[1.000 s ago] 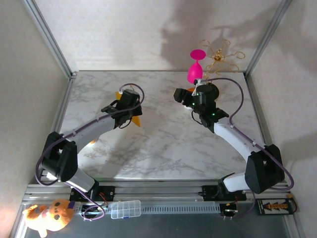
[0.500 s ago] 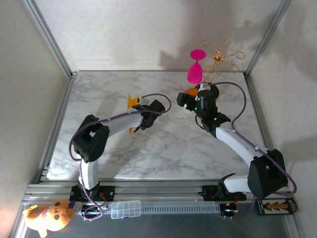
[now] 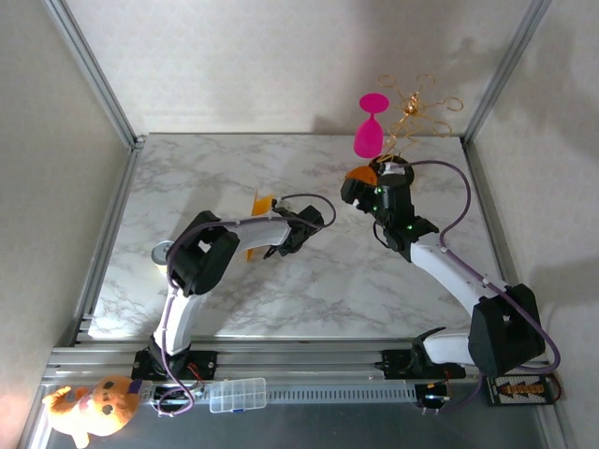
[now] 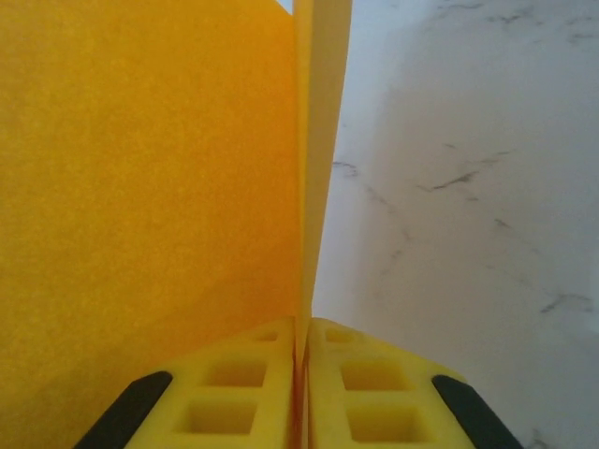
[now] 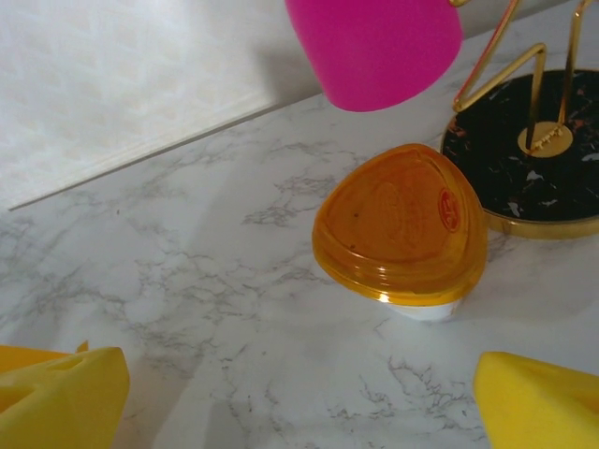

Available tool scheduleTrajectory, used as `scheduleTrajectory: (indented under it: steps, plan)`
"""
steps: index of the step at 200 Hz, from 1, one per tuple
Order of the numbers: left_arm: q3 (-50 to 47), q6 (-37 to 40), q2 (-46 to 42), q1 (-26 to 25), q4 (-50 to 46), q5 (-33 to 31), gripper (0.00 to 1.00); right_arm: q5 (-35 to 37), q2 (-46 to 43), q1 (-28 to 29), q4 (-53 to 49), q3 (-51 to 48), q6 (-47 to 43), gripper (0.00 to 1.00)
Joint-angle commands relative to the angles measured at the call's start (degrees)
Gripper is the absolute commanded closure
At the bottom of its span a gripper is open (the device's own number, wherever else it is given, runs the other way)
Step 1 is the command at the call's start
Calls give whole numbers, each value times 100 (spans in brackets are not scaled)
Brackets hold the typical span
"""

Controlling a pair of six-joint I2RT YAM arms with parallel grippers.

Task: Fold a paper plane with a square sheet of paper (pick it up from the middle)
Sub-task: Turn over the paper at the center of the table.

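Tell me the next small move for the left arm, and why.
Probably lower the left gripper to lay the sheet of paper flat on the table. Its jaws are shut on the sheet, which stands on edge, while the open right gripper sits by the orange-lidded cup, away from it.

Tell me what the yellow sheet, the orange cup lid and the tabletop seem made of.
Yellow sheet: thin matte paper, judging by its fine grain and thin edge. Orange cup lid: probably glossy translucent plastic, with bright highlights. Tabletop: white with grey veins; real marble or printed laminate, cannot tell.
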Motion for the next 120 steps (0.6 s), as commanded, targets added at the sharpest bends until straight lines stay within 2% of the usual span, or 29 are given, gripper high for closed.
scheduleTrajectory:
  steps: [1, 50, 95, 120]
  plan:
    - [215, -449, 181, -74, -164, 49, 89, -23, 29, -152, -228, 135, 410, 6]
    - [410, -690, 192, -178, -67, 660, 80, -286, 228, -243, -285, 214, 566, 7]
    - [452, -1069, -421, -419, 647, 2412, 69, -208, 125, -325, -269, 145, 750, 6]
    - [447, -1219, -777, -605, 984, 3088, 66, -192, 50, -372, -245, 109, 781, 6]
